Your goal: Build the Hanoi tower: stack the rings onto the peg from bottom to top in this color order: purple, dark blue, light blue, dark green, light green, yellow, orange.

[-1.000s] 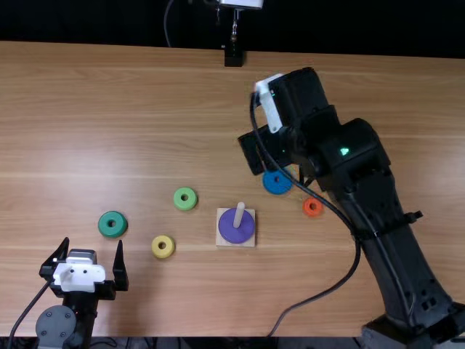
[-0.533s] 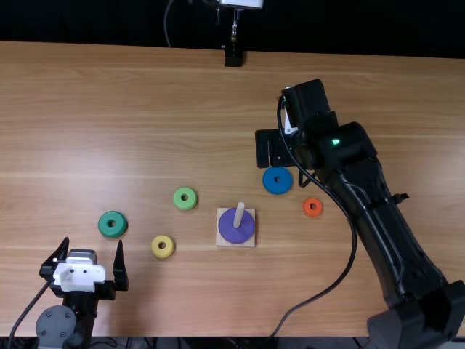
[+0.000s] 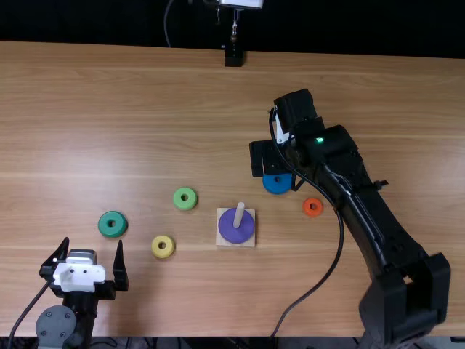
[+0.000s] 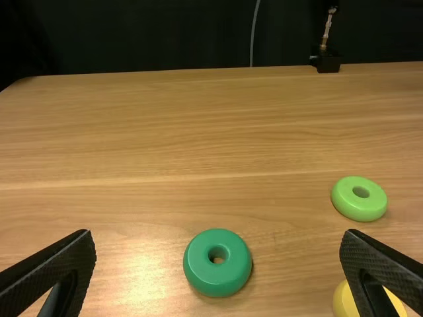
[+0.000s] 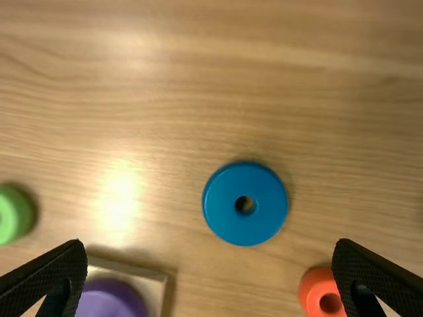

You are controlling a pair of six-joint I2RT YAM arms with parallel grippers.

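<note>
In the top view, the purple ring (image 3: 232, 229) lies around the peg (image 3: 239, 211) on its square base (image 3: 250, 242). My right gripper (image 3: 267, 158) stands open just beyond the blue ring (image 3: 277, 186). In the right wrist view, the blue ring (image 5: 228, 224) lies flat beyond the open right gripper (image 5: 209, 274). My left gripper (image 3: 91, 258) is open at the near left; in the left wrist view, the dark green ring (image 4: 205, 272) appears between the spread fingers of the left gripper (image 4: 218, 264). Light green ring (image 3: 179, 198), yellow ring (image 3: 156, 249) and orange ring (image 3: 308, 208) lie loose.
The right arm (image 3: 356, 211) stretches over the table's right side, its cable (image 3: 322, 281) hanging near the peg base's right. At the table's far edge stands a black mount (image 3: 233, 57). The wooden table (image 3: 131, 131) extends under everything.
The right gripper first moved rightward, then slightly back left and nearer, partly covering the blue ring. The right arm's lower links swung leftward. The left arm and the rings kept still.
</note>
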